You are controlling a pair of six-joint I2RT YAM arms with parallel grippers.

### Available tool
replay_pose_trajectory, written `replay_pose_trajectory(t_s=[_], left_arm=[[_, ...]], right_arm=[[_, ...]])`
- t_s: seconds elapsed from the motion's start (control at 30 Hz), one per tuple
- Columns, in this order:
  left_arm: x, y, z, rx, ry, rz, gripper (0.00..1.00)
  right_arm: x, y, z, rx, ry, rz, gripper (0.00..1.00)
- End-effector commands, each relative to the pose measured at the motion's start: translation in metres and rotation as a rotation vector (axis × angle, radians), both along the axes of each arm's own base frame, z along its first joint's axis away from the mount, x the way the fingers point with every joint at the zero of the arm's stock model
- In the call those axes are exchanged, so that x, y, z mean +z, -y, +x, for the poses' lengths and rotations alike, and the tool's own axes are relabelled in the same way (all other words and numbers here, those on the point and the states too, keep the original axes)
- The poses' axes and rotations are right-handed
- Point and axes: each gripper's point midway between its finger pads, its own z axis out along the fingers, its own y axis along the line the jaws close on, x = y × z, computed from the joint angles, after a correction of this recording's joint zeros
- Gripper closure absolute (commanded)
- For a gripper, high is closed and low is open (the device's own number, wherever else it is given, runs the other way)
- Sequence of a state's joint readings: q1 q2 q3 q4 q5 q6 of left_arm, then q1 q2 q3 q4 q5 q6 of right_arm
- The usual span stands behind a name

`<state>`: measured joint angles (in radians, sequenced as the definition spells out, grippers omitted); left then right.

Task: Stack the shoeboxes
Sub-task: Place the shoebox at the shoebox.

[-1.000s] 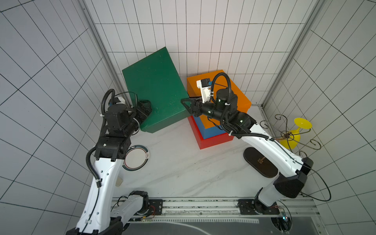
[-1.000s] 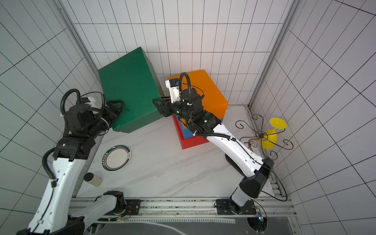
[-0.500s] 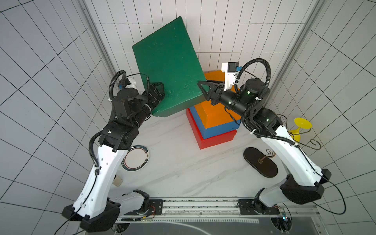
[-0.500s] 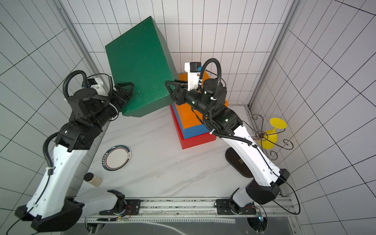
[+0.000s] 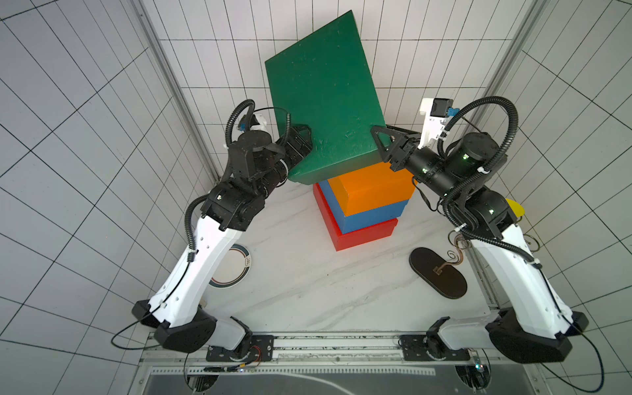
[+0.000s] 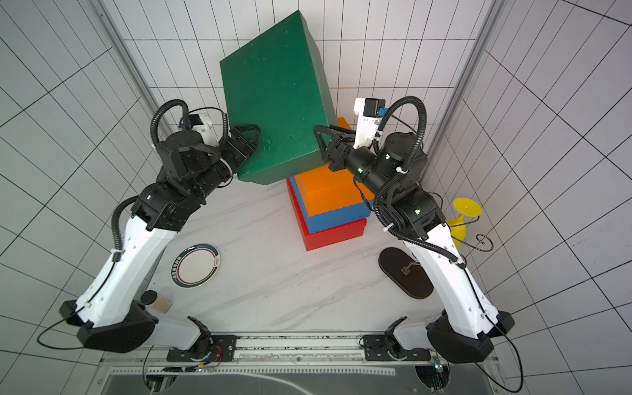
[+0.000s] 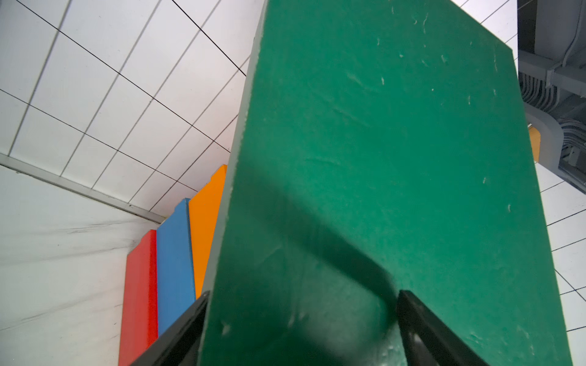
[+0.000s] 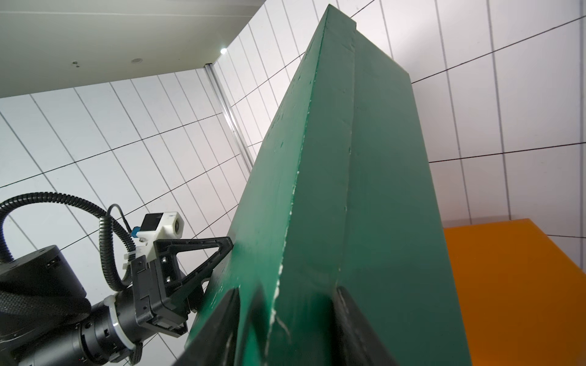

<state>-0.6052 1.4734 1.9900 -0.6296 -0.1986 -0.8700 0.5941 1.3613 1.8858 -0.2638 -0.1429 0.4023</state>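
Both grippers hold the dark green shoebox (image 5: 321, 95) (image 6: 273, 89) in the air, tilted, with its low near corner over a stack. My left gripper (image 5: 301, 140) (image 6: 249, 136) (image 7: 301, 298) is shut on its left near edge. My right gripper (image 5: 379, 136) (image 6: 319, 136) (image 8: 285, 294) is shut on its right near corner. The stack stands on the table with the red shoebox (image 5: 362, 236) (image 7: 139, 285) at the bottom, the blue shoebox (image 5: 372, 215) (image 7: 174, 260) in the middle and the orange shoebox (image 5: 376, 184) (image 8: 507, 285) on top. The green shoebox hides the stack's far part.
A round plate (image 6: 195, 265) lies on the table by the left arm, and a small jar (image 6: 155, 300) sits near that arm's base. A black oval base (image 5: 437, 273) with a wire stand and a yellow goblet (image 6: 465, 219) stand at the right. Tiled walls enclose three sides.
Both arms have lifted the green shoebox from the back left, up and to the right, and it now hangs over the orange shoebox.
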Motion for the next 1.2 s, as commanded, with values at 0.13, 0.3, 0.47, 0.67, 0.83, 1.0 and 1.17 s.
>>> replay_pose_trajectory(t_s=[0.13,0.3,0.47,0.67,0.83,1.0,1.17], left_arm=[[0.017,0.111,-0.018,-0.349,0.062,-0.073,0.15],[0.012,0.131,-0.010,-0.369,0.056,-0.068,0.16],[0.004,0.146,-0.002,-0.384,0.044,-0.063,0.16],[0.001,0.159,0.004,-0.407,0.034,-0.079,0.16],[0.010,0.158,0.000,-0.409,0.051,-0.096,0.16],[0.022,0.157,-0.008,-0.420,0.069,-0.116,0.15],[0.021,0.161,-0.013,-0.429,0.062,-0.118,0.14]], right_arm=[[-0.088,-0.050,-0.007,0.333,-0.200,-0.137,0.54],[-0.108,-0.029,0.013,0.320,-0.260,-0.117,0.56],[-0.110,-0.007,0.027,0.300,-0.262,-0.077,0.56],[-0.113,0.021,0.040,0.279,-0.287,-0.015,0.55],[-0.116,0.035,0.047,0.275,-0.304,0.016,0.55],[-0.109,0.041,0.049,0.288,-0.304,0.049,0.51],[-0.106,0.047,0.047,0.274,-0.302,0.061,0.40]])
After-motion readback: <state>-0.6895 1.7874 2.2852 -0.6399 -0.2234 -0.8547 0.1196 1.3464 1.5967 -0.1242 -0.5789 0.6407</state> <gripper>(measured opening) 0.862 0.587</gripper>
